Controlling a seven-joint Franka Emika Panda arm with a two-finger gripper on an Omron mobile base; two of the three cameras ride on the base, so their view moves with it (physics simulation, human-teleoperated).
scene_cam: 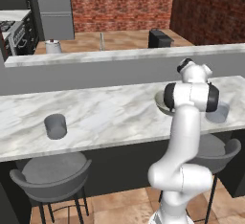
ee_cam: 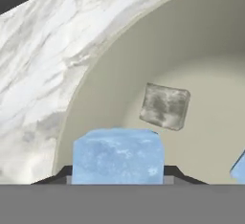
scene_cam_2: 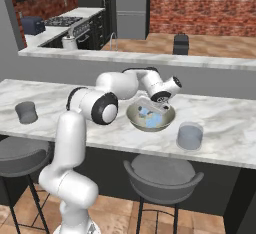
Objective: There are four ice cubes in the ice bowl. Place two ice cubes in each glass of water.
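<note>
Gripping an ice cube (ee_cam: 117,155) inside the ice bowl (ee_cam: 103,82) is the step in hand, and the hand view shows the cube sitting squarely between the two finger tips (ee_cam: 57,174), which press on its left and right faces. The gripper (scene_cam_2: 161,109) stands about half shut, closed on that cube and reaching down into the bowl. Just ahead of the gripper, on the bowl floor, lies a greyer cube (ee_cam: 165,106), and the corner of another blue cube (ee_cam: 239,168) shows off to its right side.

To do this well, I judge the lift should go straight up before any sideways travel, so the cube clears the bowl wall without knocking it. The grip looks centred, which should keep the slippery cube from twisting out.

The near glass (scene_cam_2: 189,136) stands close to the gripper's right on the marble counter (scene_cam_2: 225,123), just beside the bowl, and looks the easier first target. The far glass (scene_cam_2: 26,112) stands well away to the gripper's left. Release should come low over the glass mouth, to avoid a bounce off the rim.
</note>
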